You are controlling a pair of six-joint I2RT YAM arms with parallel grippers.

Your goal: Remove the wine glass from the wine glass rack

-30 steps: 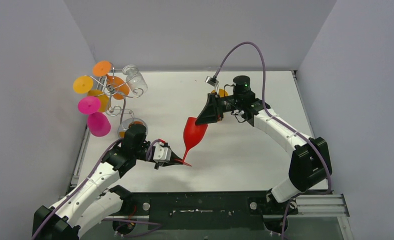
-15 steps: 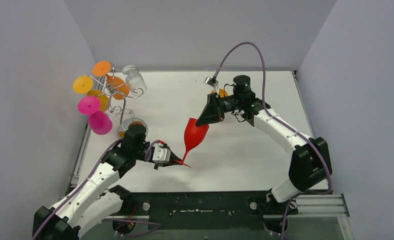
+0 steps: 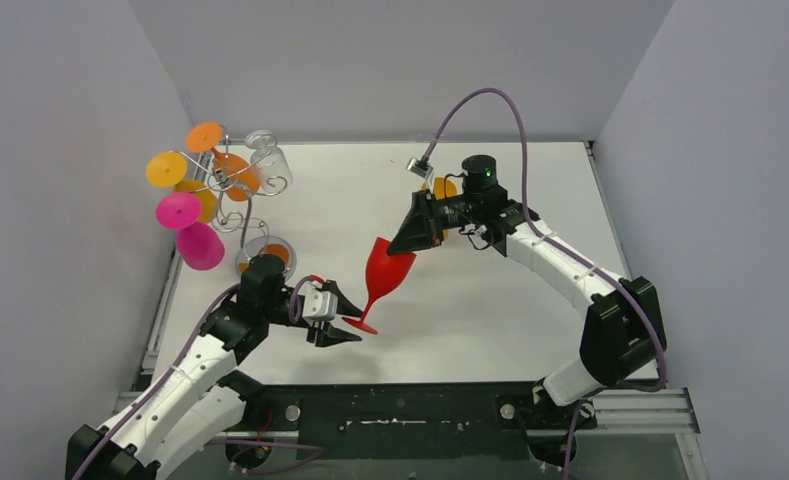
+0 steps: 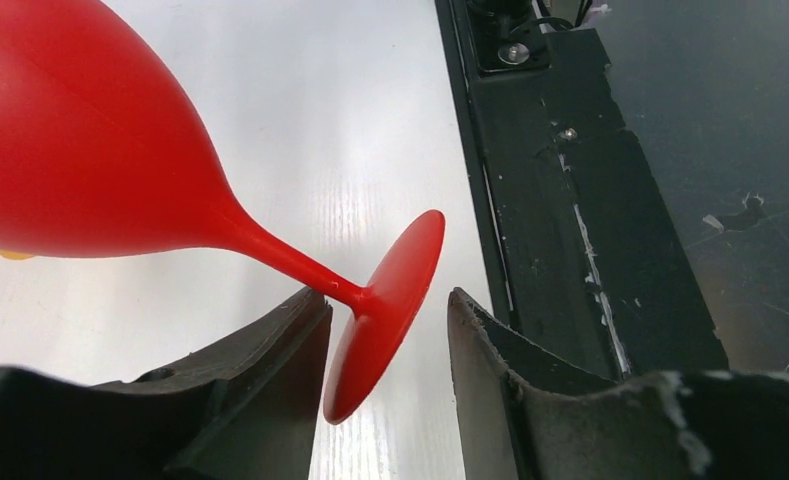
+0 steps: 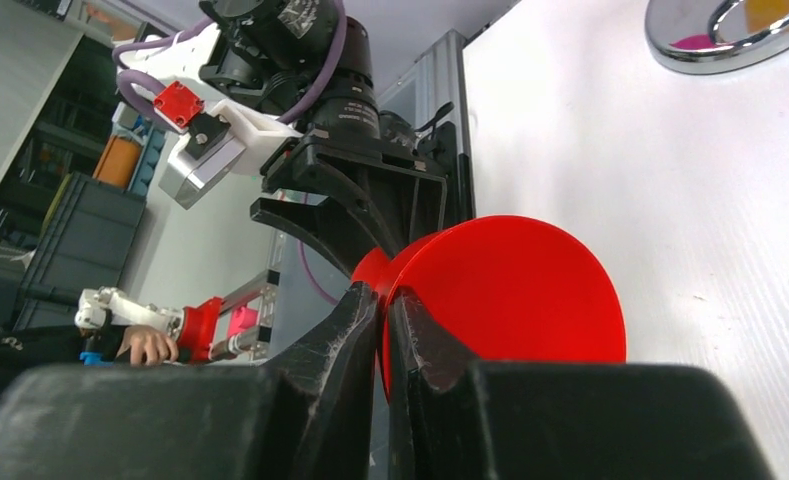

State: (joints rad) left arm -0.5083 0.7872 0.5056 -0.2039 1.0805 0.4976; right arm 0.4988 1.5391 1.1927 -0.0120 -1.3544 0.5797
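A red wine glass (image 3: 387, 272) hangs tilted over the table, bowl up and to the right, foot (image 3: 360, 325) low. My right gripper (image 3: 410, 240) is shut on the bowl's rim; in the right wrist view its fingers (image 5: 362, 330) pinch the red wall (image 5: 515, 290). My left gripper (image 3: 353, 322) is open, one jaw on each side of the foot (image 4: 385, 310), with a clear gap on one side only. The silver wire rack (image 3: 238, 185) stands at the far left with orange, yellow, pink and clear glasses hanging from it.
The rack's round shiny base (image 3: 260, 250) sits just behind my left arm and also shows in the right wrist view (image 5: 730, 35). An orange thing (image 3: 442, 187) lies partly hidden behind my right wrist. The black front rail (image 4: 570, 200) runs close to the glass's foot.
My left gripper has opened and let go of the red glass's foot. The right gripper still holds the bowl's rim, and the glass has shifted slightly left.
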